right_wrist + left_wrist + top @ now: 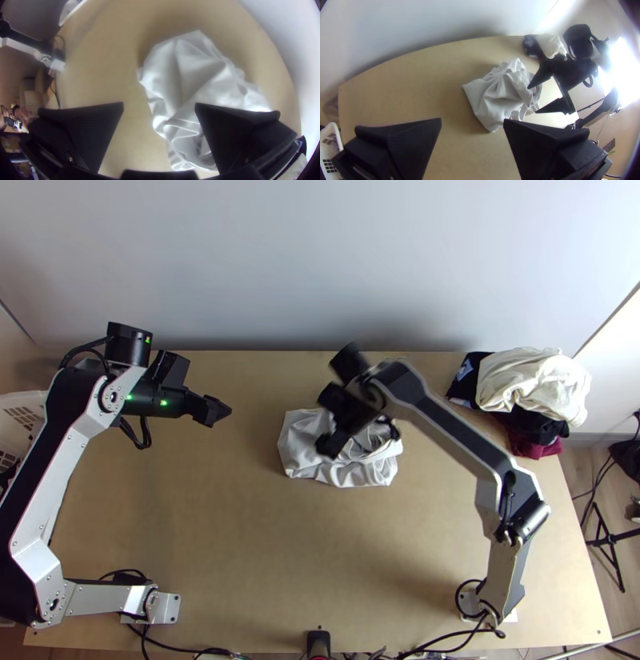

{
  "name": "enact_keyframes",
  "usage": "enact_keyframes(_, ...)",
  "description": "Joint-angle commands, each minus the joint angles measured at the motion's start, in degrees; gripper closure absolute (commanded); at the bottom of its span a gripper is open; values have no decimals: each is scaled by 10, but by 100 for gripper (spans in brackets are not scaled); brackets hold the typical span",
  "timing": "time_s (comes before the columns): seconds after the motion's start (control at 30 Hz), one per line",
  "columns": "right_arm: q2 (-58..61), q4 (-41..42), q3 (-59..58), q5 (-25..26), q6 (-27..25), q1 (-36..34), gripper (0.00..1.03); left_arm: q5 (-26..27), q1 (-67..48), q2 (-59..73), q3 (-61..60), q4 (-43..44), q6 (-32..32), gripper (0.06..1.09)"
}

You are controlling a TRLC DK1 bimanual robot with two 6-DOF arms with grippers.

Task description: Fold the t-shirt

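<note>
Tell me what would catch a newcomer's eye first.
Probably the pale shirt, bunched near the table's middle, with the right arm's black claw open over it. Next, perhaps, the pile of clothes at the far right corner, cream on top, and the green lights on the left arm.

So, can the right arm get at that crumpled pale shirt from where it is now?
Probably, yes. The right tool is over the bunched shirt with its fingers apart, and nothing visible lies on the cloth to block it.
</note>
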Motion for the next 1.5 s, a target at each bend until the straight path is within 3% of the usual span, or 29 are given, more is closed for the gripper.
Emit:
enact_keyframes(0.0, 25, 7, -57, -2, 4, 47, 3, 0, 7, -10, -10, 0, 0, 18)
enact_keyframes(0.17, 24, 25, -94, -1, 3, 31, 3, 0, 12, -15, -11, -3, 1, 18)
enact_keyframes(0.43, 34, 43, -52, 34, -1, -69, 3, 0, 9, -15, -12, -3, 0, 18)
enact_keyframes(0.93, 86, 50, -23, 41, -24, -210, 3, 0, 8, -24, -22, -3, -3, 18)
enact_keyframes(1.27, 40, 52, -40, 50, -13, -248, 3, 0, 8, -30, -26, -1, -2, 18)
enact_keyframes(1.47, -22, 36, -45, 49, 1, -219, 3, 0, 1, -27, -26, 3, -4, 18)
